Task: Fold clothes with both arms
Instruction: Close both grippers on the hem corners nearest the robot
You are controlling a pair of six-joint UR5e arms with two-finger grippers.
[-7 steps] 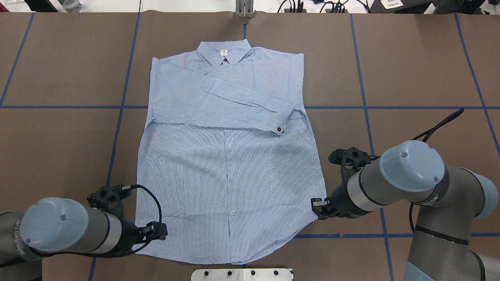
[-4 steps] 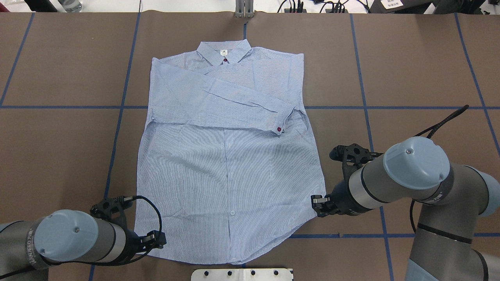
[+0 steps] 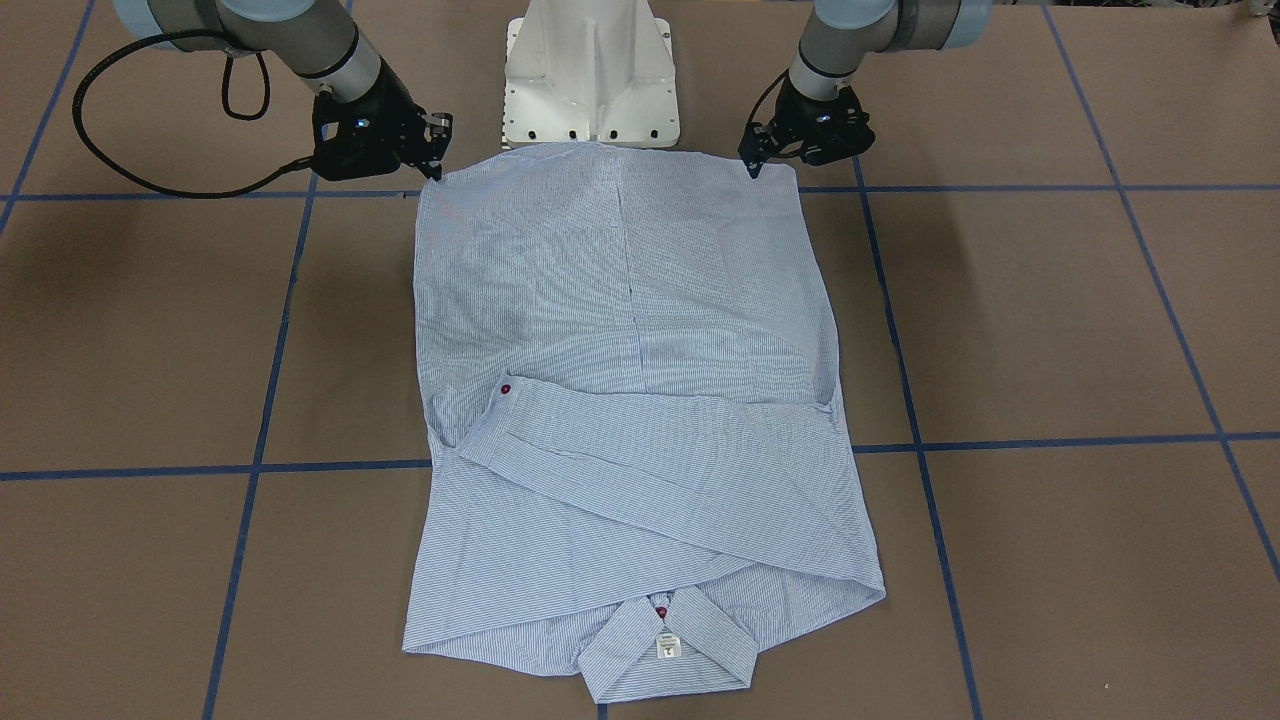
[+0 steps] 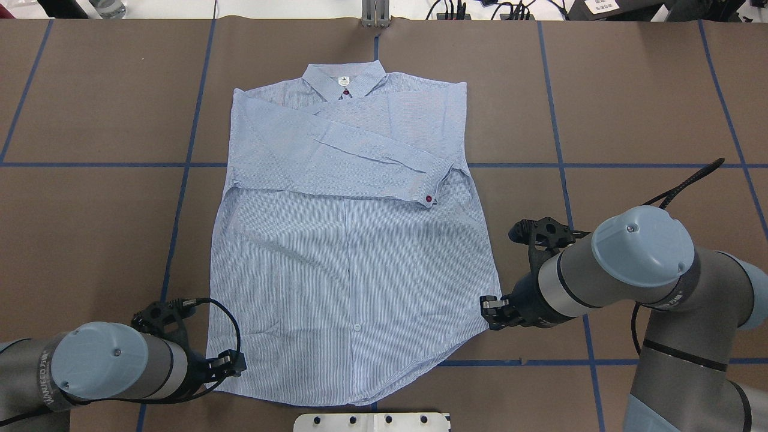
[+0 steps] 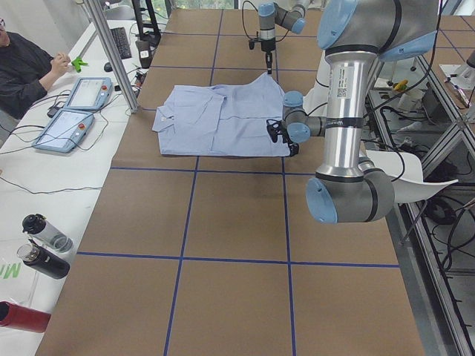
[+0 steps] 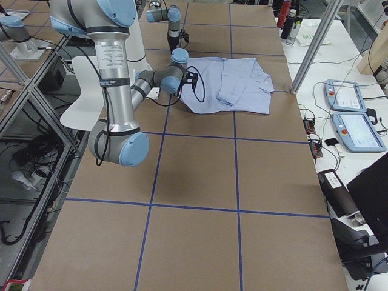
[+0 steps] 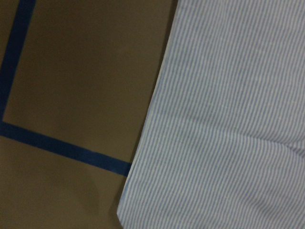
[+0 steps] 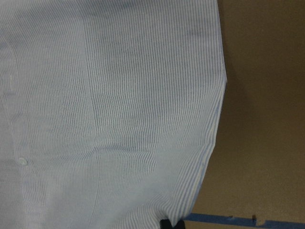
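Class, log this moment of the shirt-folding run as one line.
shirt: flat, sleeves folded across chest | left gripper: at left hem corner, grip unclear | right gripper: at right hem corner, gripping it

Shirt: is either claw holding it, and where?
Yes, the right claw holds it at the hem corner; whether the left claw holds it too, I cannot tell. The left claw and right claw sit at bottom hem corners of the shirt, which lies flat.

Room around the shirt

Seen from above, the shirt (image 4: pixel 354 270) lies flat in the middle, with wide bare table (image 4: pixel 90 240) at its 9 and 3 o'clock to pass over, but only a narrow strip at 12. At 6 o'clock the white base (image 4: pixel 372 422) stands just beside the hem. The left gripper (image 4: pixel 235 362) sits at the 7 o'clock corner, the right gripper (image 4: pixel 487 306) at 4 o'clock, with the right arm (image 4: pixel 642 258) filling the room behind it.
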